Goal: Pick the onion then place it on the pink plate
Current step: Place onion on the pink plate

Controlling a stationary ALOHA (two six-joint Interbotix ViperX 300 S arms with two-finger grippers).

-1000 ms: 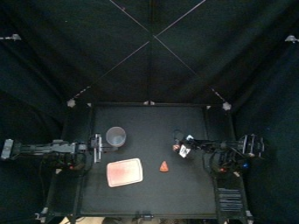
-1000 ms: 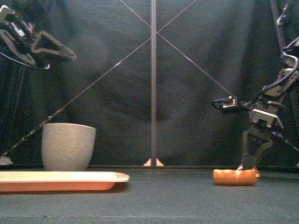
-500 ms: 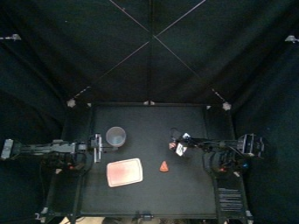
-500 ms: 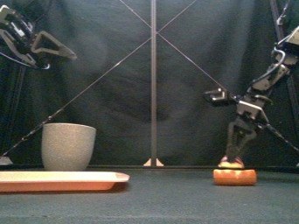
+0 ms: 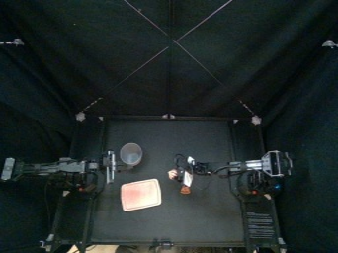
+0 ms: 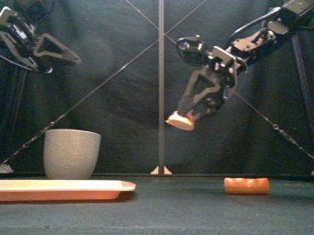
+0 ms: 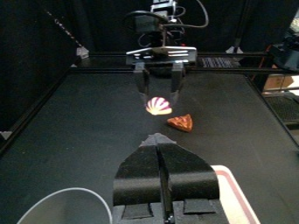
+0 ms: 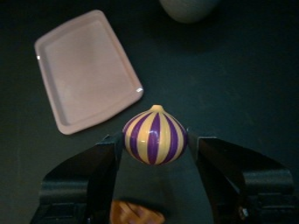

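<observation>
1. Front view: the right gripper [image 6: 185, 117] is clamped on the round striped toy onion [image 6: 182, 120], which hangs high over the black table [image 6: 185, 207], touching nothing else.
2. Right wrist view: the jaws press the onion [image 8: 156, 136] from both sides; its stripes show purple and yellow here.
3. Top view: the right gripper [image 5: 177, 176] has reached toward the middle, just right of the flat pink tray [image 5: 141, 195].
4. The onion is not on the tray; bare table shows under it in the right wrist view, beside the tray's corner.
5. A small orange wedge toy [image 6: 247, 184] lies on the table, right of the tray and apart from it.
6. A tall grey speckled cup [image 6: 72, 153] stands upright behind the tray's left end.
7. The left gripper [image 7: 156, 141] rests at the table's left side, jaws together, holding nothing.
</observation>
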